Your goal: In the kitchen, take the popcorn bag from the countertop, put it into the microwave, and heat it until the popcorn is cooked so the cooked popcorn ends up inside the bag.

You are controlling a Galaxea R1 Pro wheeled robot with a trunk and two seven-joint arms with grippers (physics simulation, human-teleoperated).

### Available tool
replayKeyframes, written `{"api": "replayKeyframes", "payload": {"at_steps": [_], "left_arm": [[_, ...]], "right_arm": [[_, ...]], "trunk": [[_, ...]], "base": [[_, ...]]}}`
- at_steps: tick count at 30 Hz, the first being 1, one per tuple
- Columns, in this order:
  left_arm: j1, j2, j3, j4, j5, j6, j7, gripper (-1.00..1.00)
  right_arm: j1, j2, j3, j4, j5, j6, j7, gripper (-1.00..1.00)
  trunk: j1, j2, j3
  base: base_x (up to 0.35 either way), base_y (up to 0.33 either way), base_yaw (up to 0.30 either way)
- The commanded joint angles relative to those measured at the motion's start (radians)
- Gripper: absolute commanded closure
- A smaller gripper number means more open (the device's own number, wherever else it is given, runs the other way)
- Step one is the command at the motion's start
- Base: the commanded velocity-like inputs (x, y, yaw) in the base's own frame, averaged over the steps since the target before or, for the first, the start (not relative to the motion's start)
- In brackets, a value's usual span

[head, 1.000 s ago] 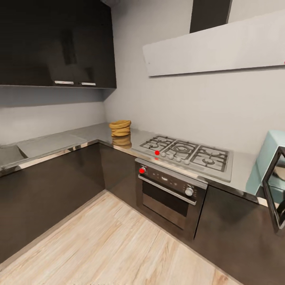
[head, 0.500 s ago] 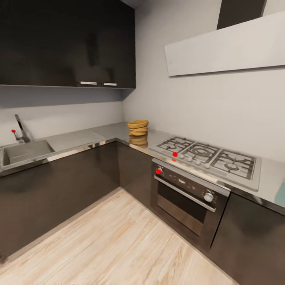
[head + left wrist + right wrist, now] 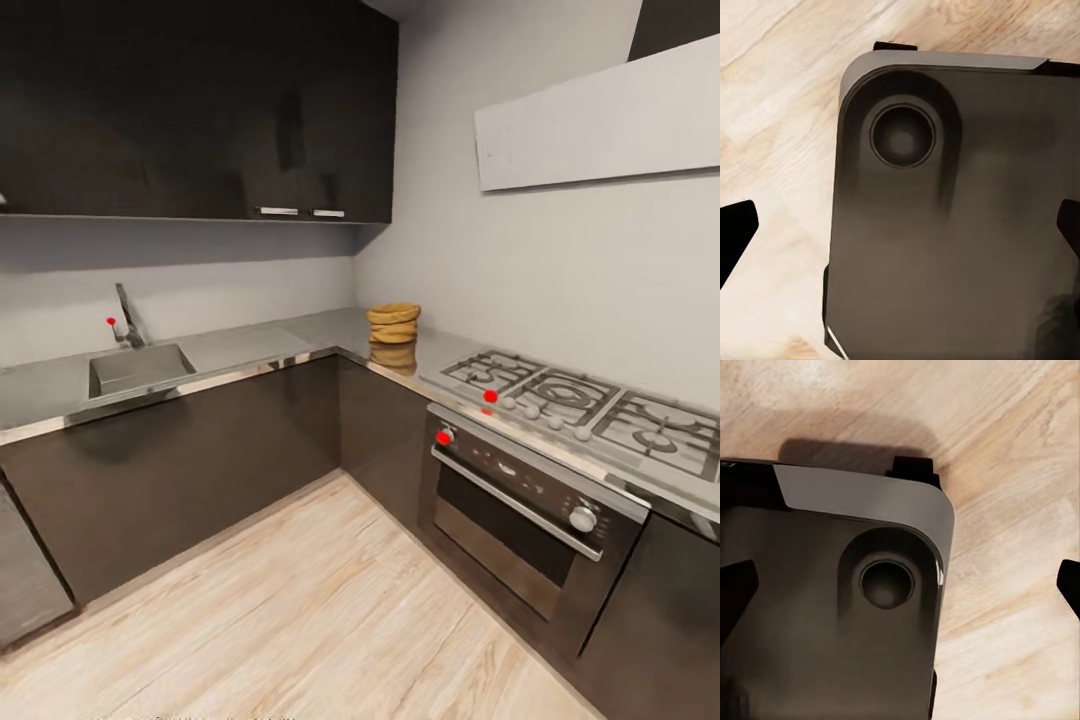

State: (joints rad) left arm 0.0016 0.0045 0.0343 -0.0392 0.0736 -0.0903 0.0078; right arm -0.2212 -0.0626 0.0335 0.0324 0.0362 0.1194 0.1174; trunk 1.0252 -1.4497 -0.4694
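Note:
The popcorn bag (image 3: 393, 324), a tan-brown sack with a rolled rim, stands upright on the grey countertop (image 3: 290, 338) near the inner corner, just left of the hob. Its reflection shows on the shiny slab below it. The microwave is out of view. In the left wrist view my left gripper (image 3: 900, 232) is open, its dark fingertips (image 3: 735, 240) wide apart above the robot's dark base (image 3: 960, 225) and the wooden floor. My right gripper (image 3: 900, 589) is open too, with nothing between its fingertips (image 3: 1069, 585).
A gas hob (image 3: 590, 400) and a built-in oven (image 3: 530, 500) sit right of the bag. A sink (image 3: 135, 368) with a faucet (image 3: 125, 318) is at the left. Dark wall cabinets (image 3: 200, 110) hang above, and dark base cabinets line both walls around the light wooden floor (image 3: 300, 610).
The camera has turned left, so the whole picture slid right. The microwave left the picture at the right edge and the sink came in at the left.

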Motion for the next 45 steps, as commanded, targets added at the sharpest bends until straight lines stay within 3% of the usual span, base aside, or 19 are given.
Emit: {"api": "replayKeyframes", "payload": {"at_steps": [1, 5, 14, 45], "left_arm": [[0.0, -0.001, 0.003, -0.001, 0.008, -0.002, 0.0, -1.0], [0.0, -0.001, 0.003, -0.001, 0.008, -0.002, 0.001, -1.0], [0.001, 0.001, 0.003, -0.001, 0.009, 0.003, -0.003, -1.0], [0.0, 0.006, 0.0, -0.001, 0.012, 0.03, -0.011, -1.0]], "right_arm": [[-0.001, 0.0, 0.003, 0.001, 0.004, -0.002, 0.003, -1.0], [-0.001, -0.004, 0.002, 0.001, 0.001, -0.049, 0.003, -1.0], [-0.001, -0.004, 0.002, 0.001, 0.004, -0.056, 0.002, -1.0], [-0.001, -0.015, 0.002, 0.001, 0.004, -0.051, 0.004, -1.0]], "trunk": [[0.0, 0.0, -0.001], [0.0, 0.0, -0.001], [0.0, 0.0, -0.001], [0.0, 0.0, -0.001]], "base": [[0.0, 0.0, 0.283], [0.0, 0.0, 0.14], [0.045, 0.0, 0.006], [0.316, 0.115, 0.0]]}}
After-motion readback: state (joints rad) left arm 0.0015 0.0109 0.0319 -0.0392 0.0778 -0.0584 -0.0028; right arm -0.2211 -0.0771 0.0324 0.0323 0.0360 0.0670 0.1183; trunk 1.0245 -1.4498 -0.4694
